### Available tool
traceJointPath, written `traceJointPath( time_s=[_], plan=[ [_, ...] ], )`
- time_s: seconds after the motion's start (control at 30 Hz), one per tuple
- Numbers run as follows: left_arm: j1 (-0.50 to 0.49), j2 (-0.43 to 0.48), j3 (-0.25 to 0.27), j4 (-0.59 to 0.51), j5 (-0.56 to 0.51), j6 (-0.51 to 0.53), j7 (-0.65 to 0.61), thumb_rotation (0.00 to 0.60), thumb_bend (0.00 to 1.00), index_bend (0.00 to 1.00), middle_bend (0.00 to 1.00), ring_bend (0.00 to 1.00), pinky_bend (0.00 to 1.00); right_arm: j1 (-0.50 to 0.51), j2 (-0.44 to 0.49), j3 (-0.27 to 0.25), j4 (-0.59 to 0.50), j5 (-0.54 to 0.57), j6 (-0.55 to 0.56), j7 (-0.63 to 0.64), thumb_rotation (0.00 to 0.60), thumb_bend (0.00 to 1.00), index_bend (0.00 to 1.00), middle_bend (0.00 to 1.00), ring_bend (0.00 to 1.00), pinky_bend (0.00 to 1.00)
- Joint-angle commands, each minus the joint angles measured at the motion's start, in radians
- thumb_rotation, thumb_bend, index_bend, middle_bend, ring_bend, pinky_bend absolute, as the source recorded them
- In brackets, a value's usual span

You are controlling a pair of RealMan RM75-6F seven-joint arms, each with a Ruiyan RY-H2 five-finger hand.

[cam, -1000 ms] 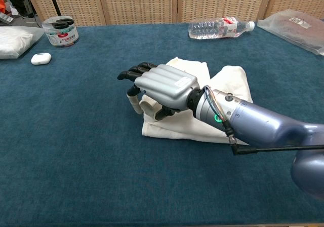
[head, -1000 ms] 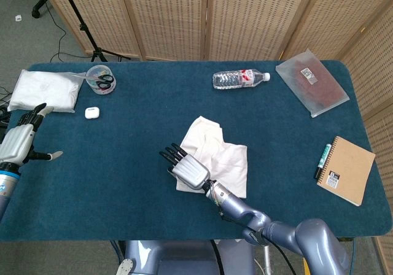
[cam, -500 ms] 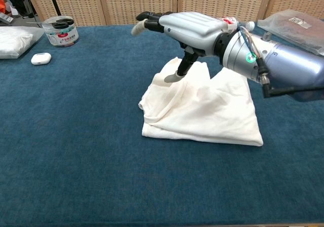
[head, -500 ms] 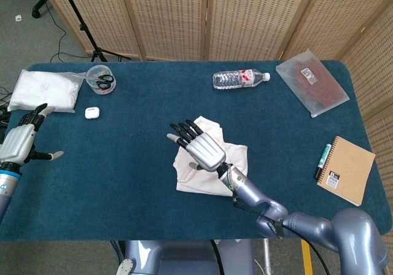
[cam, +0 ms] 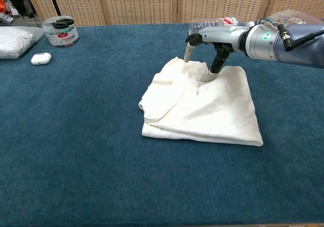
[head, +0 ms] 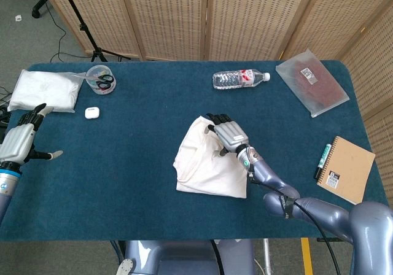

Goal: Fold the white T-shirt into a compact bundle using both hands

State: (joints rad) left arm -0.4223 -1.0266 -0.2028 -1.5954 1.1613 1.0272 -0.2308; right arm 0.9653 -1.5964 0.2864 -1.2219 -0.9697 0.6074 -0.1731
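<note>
Head view, far left: the left hand [head: 21,141] hovers just inside the table edge, fingers apart, holding nothing; it has not moved in the last second.
Upper left: a white cloth pack [head: 44,89], a clear tub [head: 99,79] with scissors in it, and a small white earbud case [head: 92,112] lie on the blue table [head: 123,183].
Centre: the white T-shirt [head: 206,161] lies as a loose, partly folded heap, one layer doubled over on its left side, edges uneven.
Right hand: the right hand [head: 228,134] is at the shirt's upper edge, fingers spread and pointing down; in the chest view its fingertips [cam: 208,77] touch or nearly touch the cloth and grip nothing.
Change: a second ago this hand lay low at the shirt's near left corner; it has since lifted, swung across, and come down at the far edge, and the near left fold now lies flatter.
Meaning: one fold looks done; my guess is that the hand is placed to gather the far edge for another fold, though the bundle is not yet compact.
Right side: a water bottle [head: 241,78], a plastic bag [head: 312,81], a pen [head: 322,159] and a notebook [head: 346,169].
</note>
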Motion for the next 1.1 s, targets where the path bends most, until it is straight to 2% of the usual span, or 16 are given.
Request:
traceJointPath(
  time_s=[0.03,0.17,0.43,0.83,1.0,1.1],
  plan=[
    [-0.002,-0.003,0.0,0.003,-0.004,-0.002,0.006,0.6,0.0,0.0,0.0,0.0,0.0,0.026,0.013,-0.007,-0.002,0.047,-0.028,-0.024,0.6,0.31,0.3,0.0,0.0,0.0],
    [-0.001,-0.003,-0.001,0.002,-0.005,-0.001,0.005,0.6,0.0,0.0,0.0,0.0,0.0,0.045,0.008,-0.019,0.013,0.07,-0.055,-0.024,0.6,0.31,0.3,0.0,0.0,0.0],
    [-0.001,-0.002,-0.003,0.004,-0.005,-0.003,-0.001,0.6,0.0,0.0,0.0,0.0,0.0,0.065,-0.036,-0.056,0.077,0.001,-0.052,-0.012,0.6,0.31,0.31,0.0,0.0,0.0],
    [-0.004,-0.005,-0.005,0.012,-0.011,-0.01,-0.002,0.6,0.0,0.0,0.0,0.0,0.0,0.062,-0.091,-0.084,0.164,-0.242,0.018,0.143,0.6,0.36,0.32,0.0,0.0,0.0],
    [-0.003,-0.005,-0.005,0.011,-0.01,-0.008,0.0,0.6,0.0,0.0,0.0,0.0,0.0,0.068,-0.119,-0.101,0.221,-0.283,0.01,0.182,0.6,0.37,0.39,0.0,0.0,0.0],
    [-0.002,-0.004,-0.005,0.011,-0.011,-0.008,-0.003,0.6,0.0,0.0,0.0,0.0,0.0,0.068,-0.132,-0.107,0.244,-0.295,0.008,0.199,0.6,0.4,0.46,0.0,0.0,0.0]
  ],
)
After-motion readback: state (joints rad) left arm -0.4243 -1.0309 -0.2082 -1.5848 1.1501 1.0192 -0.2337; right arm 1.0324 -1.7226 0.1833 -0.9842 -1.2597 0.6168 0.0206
